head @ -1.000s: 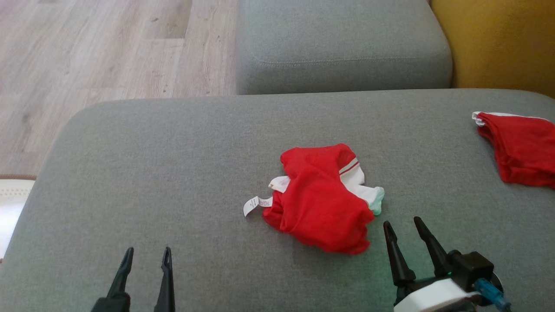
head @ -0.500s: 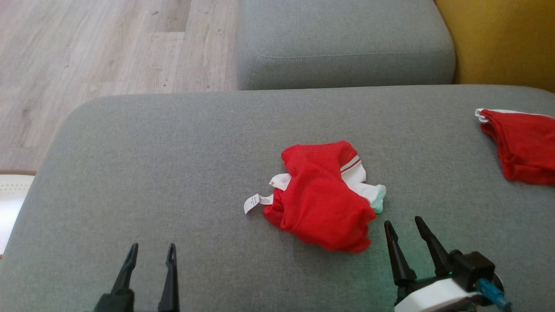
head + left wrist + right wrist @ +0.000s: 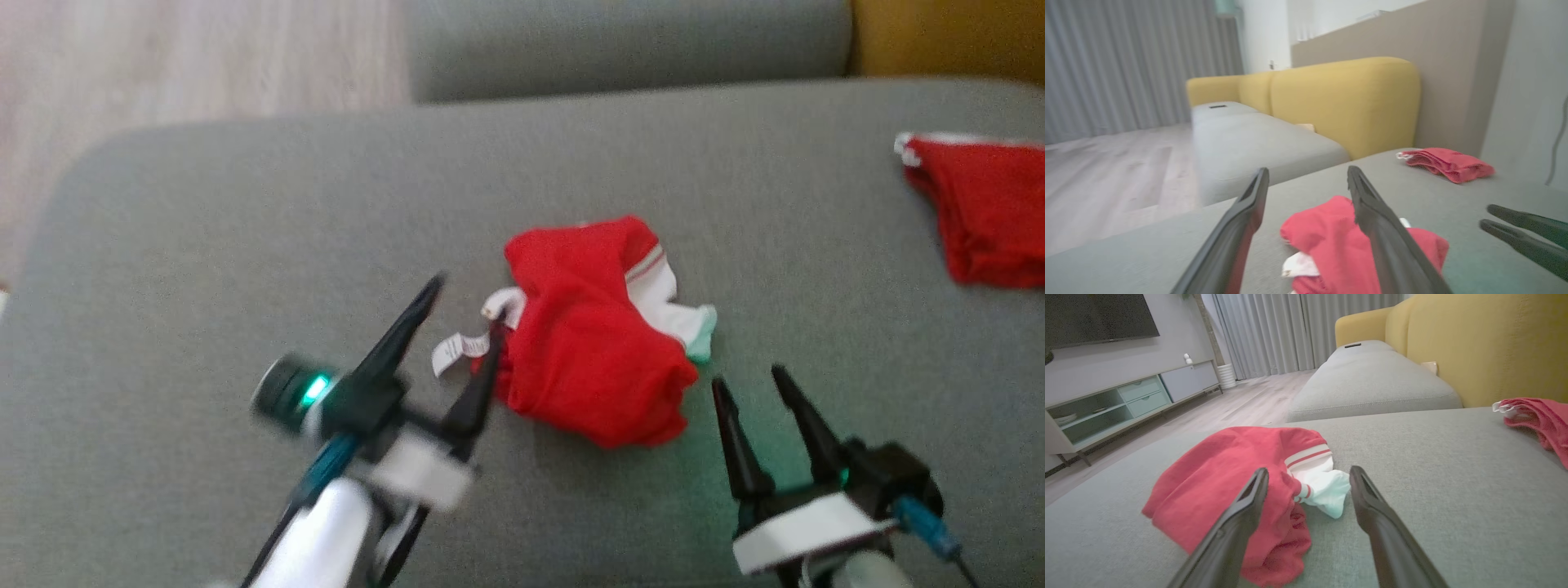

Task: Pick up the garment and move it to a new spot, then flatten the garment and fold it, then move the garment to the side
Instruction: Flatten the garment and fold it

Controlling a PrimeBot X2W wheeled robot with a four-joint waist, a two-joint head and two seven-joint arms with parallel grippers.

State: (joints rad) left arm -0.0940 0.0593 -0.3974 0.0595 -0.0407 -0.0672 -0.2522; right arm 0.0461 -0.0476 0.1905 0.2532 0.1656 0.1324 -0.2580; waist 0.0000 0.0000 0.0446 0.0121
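Garment: red-and-white garment [image 3: 592, 351], crumpled mid-way across the grey sofa seat [image 3: 245, 245].
Left gripper [image 3: 465, 309]: fingers apart, empty, tips by the white tag [image 3: 457, 349].
Right gripper [image 3: 747, 377]: fingers apart, empty, just beside the garment.
Far right: second red garment [image 3: 980, 212].

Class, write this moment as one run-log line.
garment: crumpled on cushion | left claw: open, by its tag | right claw: open, beside it | step: pick-up, nothing held
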